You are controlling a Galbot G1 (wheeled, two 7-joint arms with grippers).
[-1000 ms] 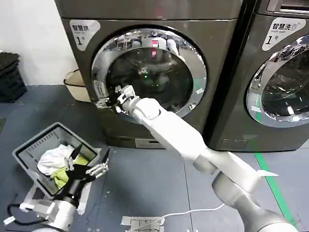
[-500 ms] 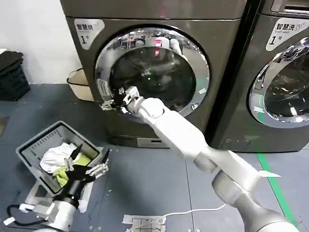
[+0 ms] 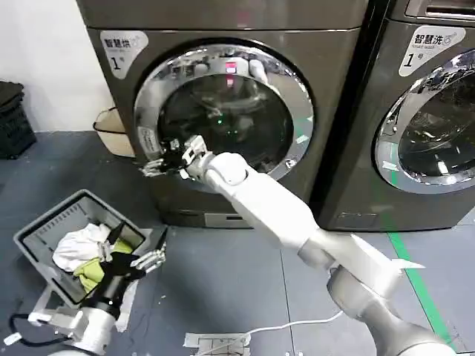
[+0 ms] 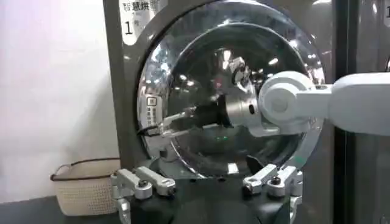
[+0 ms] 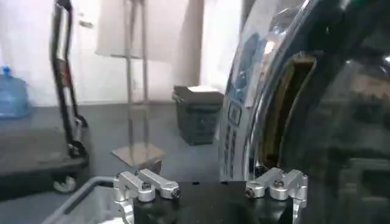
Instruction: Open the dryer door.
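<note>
Head view: two machines side by side, two chrome-ringed doors; the dryer door (image 3: 224, 115), with its pink mark near the top, on the left machine. Right claw (image 3: 159, 162) at the door's left rim, at about mid-height, fingers spread a little around the latch edge, holding nothing that can be made out. Door apparently still shut at that rim, hinge judged to be on the far, right side, so the pull likely runs outward from the machine front. Left claw (image 3: 137, 252) low, well below the door, over a grey basket (image 3: 44, 230) of laundry on the floor, fingers parted, empty.

Left wrist view: dryer door (image 4: 201, 73) straight ahead beyond the left claw (image 4: 207, 182); right claw (image 4: 164, 125) at the rim.

Right wrist view: right claw (image 5: 210, 182) open, door rim (image 5: 244, 122) just beside it, dark glass behind the rim.
</note>
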